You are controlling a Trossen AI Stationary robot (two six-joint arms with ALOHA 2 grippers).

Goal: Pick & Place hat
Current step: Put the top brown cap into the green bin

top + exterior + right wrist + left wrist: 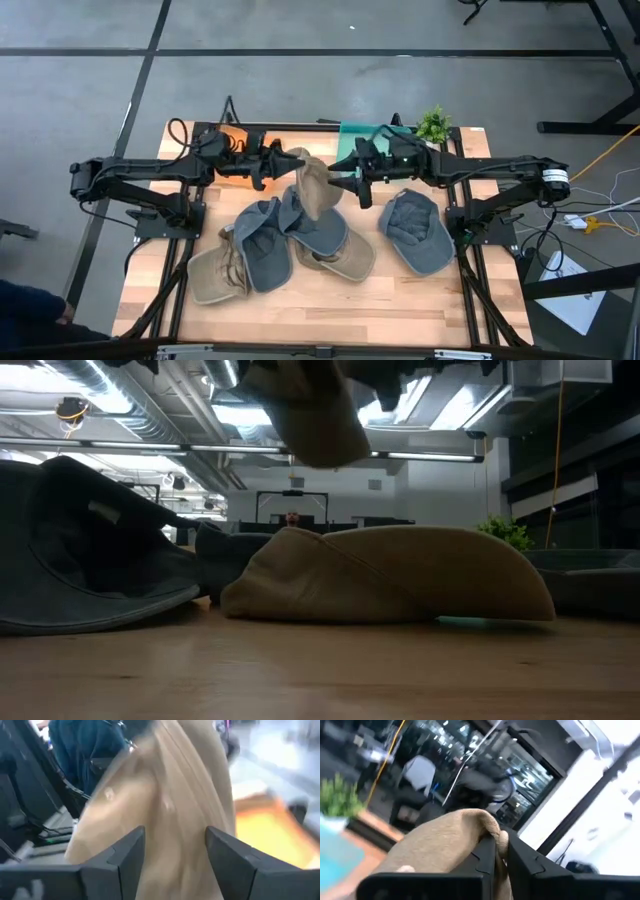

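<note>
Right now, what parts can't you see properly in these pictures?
- Low view: the lifted tan hat is cut off by the top edge; both hands are mostly out of frame.
- Right wrist view: the tan hat is blurred and hides everything behind it.
- High view: the green bin is partly covered by the right arm.

— The lifted tan cloth hat [318,188]?
— Soft matt fabric, seamed.
— The grey cloth hats [262,243]?
— Matt too.
— And the pale wooden table [400,305]?
— Smooth planks; the dark arms look like matt plastic.
</note>
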